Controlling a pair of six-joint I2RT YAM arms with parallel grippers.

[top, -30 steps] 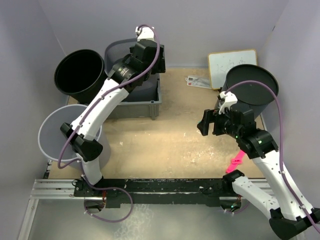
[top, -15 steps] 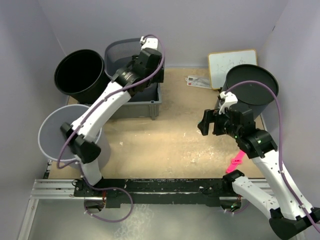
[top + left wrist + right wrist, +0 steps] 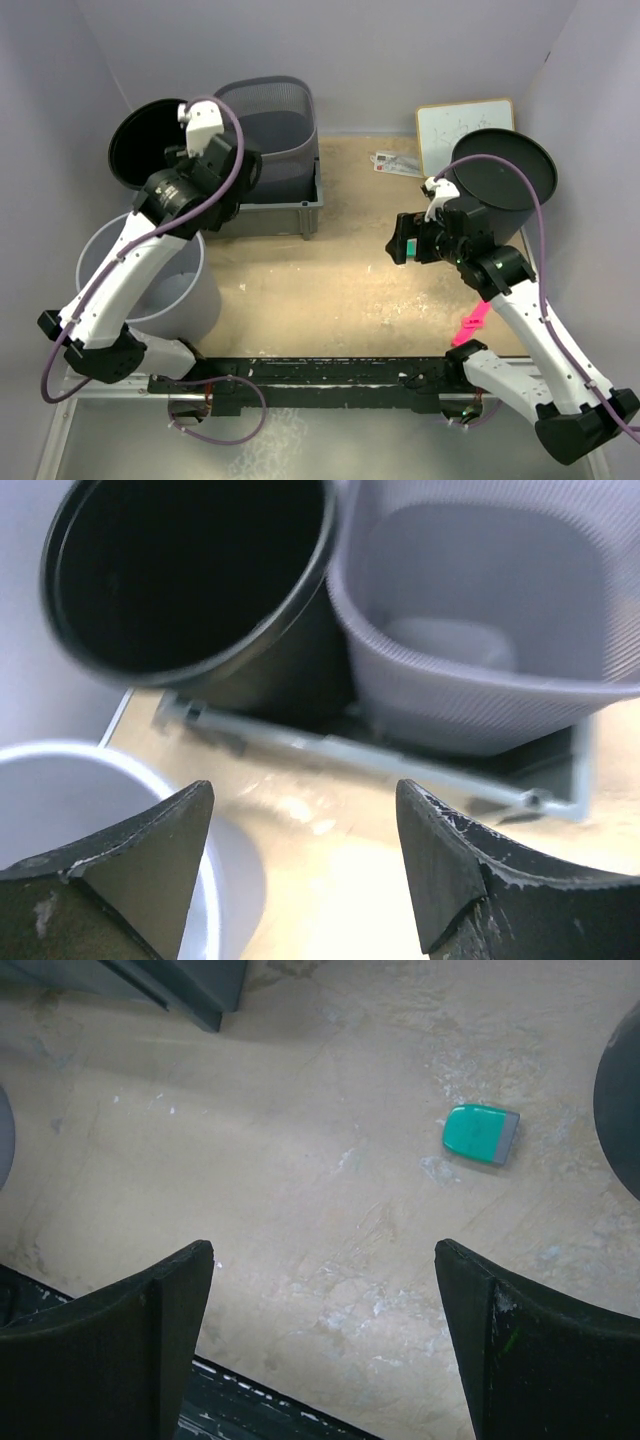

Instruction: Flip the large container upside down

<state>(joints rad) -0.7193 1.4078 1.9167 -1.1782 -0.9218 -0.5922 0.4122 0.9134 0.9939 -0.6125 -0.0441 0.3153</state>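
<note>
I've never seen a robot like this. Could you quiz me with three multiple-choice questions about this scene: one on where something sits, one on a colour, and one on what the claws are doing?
1. Where is the mesh basket?
A. standing in the grey tray
B. lying on its side
C. lifted in the air

2. What colour is the small block near the right claw?
A. pink
B. green
C. black

3. How are the two claws?
A. both open, holding nothing
B. both shut tight
C. one open, one shut

Answers:
1 A: the basket stands upright with the tray's walls around its base.
2 B: the block is green with a grey end.
3 A: the left claw and the right claw each show a wide gap with nothing between the fingers.
</note>
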